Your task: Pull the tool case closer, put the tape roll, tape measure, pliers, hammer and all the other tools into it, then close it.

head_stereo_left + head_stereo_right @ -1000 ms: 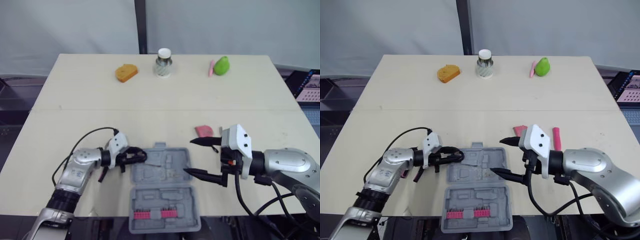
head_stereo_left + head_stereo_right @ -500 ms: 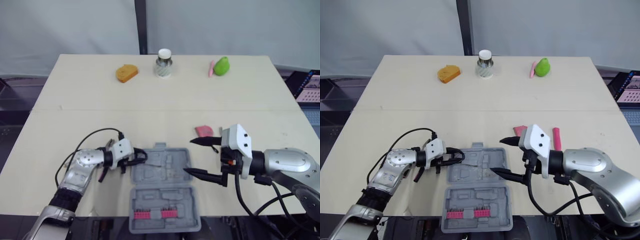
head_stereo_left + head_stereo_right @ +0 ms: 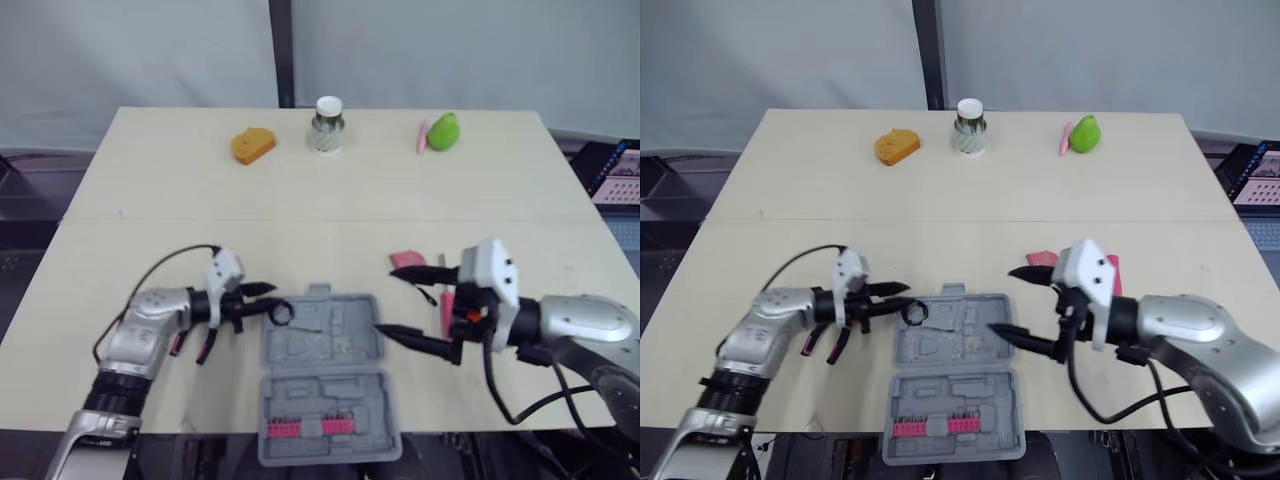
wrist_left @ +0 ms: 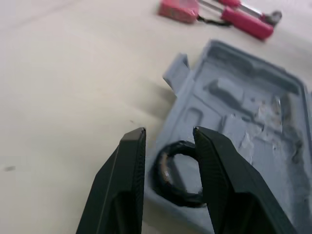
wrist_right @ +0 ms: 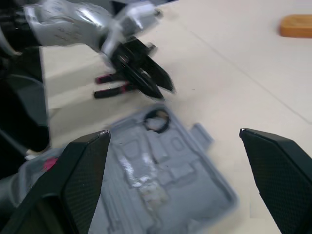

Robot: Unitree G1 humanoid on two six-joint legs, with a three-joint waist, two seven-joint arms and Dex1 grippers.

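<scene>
The beige desk (image 3: 200,190) carries the open grey plastic tool case (image 3: 330,375) at the centre of its near edge. The right gripper (image 3: 412,308) sits at the case's right edge, fingers spread wide. The left gripper (image 3: 262,300) is parted and empty beside the case's far left corner, where the black tape roll (image 4: 179,173) rests.

One tool case (image 3: 330,385), one tape roll (image 4: 160,173) — one jar (image 3: 327,124), one orange block (image 3: 252,146).

Left claw (image 4: 169,130) parted, black tape roll (image 4: 163,170) lying on grey tool case (image 4: 253,126) corner
</scene>
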